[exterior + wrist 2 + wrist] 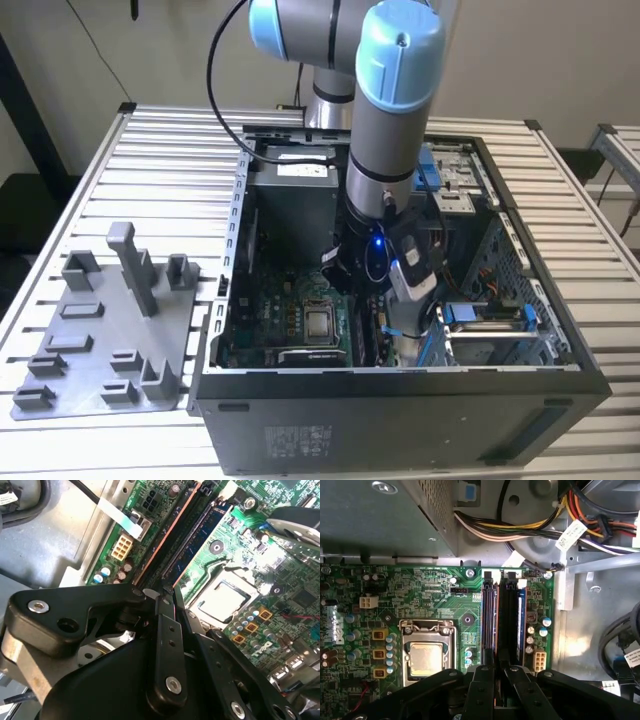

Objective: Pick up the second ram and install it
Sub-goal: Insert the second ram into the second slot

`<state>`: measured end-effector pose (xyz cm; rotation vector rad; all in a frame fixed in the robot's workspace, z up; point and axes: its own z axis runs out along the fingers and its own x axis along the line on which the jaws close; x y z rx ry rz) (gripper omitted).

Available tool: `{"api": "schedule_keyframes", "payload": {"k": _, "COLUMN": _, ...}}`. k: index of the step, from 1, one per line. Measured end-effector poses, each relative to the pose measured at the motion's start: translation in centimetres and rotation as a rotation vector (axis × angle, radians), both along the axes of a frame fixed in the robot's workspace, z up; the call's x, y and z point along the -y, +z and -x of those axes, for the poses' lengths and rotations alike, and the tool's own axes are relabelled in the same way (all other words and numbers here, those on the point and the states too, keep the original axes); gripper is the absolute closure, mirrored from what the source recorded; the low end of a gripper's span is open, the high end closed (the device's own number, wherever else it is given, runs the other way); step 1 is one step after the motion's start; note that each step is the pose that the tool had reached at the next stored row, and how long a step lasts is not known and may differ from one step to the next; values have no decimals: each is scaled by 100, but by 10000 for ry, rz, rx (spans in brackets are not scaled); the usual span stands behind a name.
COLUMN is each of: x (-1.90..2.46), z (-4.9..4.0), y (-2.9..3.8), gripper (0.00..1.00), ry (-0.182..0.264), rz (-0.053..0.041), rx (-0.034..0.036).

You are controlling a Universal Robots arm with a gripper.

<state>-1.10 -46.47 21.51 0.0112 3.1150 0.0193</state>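
The second ram (pixel 520 625) is a dark blue stick standing along a black motherboard slot beside the processor socket. In the second wrist view the ram (pixel 200 535) runs straight toward the narrow gap between my fingertips. My gripper (pixel 497 672) (pixel 170 594) sits low over the near end of that slot, its black fingers (pixel 512 680) drawn close on either side of the stick's thin edge. I cannot tell whether the stick is seated in the slot. In the exterior view the arm (pixel 385 200) reaches down into the open computer case (pixel 400 420).
A neighbouring slot (pixel 488 620) with orange edges lies beside the ram. The processor socket (pixel 426 657) is close by, and a cable bundle (pixel 520 530) and a metal power supply box (pixel 380 515) stand beyond the slots. A grey plastic tray (pixel 100 340) lies on the table at the exterior view's left.
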Motion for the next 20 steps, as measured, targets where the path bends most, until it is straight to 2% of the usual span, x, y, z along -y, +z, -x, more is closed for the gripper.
{"api": "schedule_keyframes", "payload": {"k": 8, "x": 0, "z": 0, "y": -18, "gripper": 84, "ry": -1, "rz": 2, "rx": -2}}
{"api": "schedule_keyframes", "payload": {"k": 9, "x": 0, "z": 0, "y": -19, "gripper": 78, "ry": -2, "rz": 1, "rx": -2}}
{"api": "schedule_keyframes", "payload": {"k": 10, "x": 0, "z": -2, "y": -6, "gripper": 78, "ry": -2, "rz": 3, "rx": -7}}
{"api": "schedule_keyframes", "payload": {"k": 16, "x": 0, "z": -2, "y": 258, "gripper": 78, "ry": -3, "rz": 0, "rx": -9}}
{"api": "schedule_keyframes", "payload": {"k": 17, "x": -1, "z": -3, "y": 283, "gripper": 78, "ry": -2, "rz": -2, "rx": -8}}
{"api": "schedule_keyframes", "payload": {"k": 20, "x": -1, "z": -3, "y": 282, "gripper": 80, "ry": 0, "rz": -6, "rx": -7}}
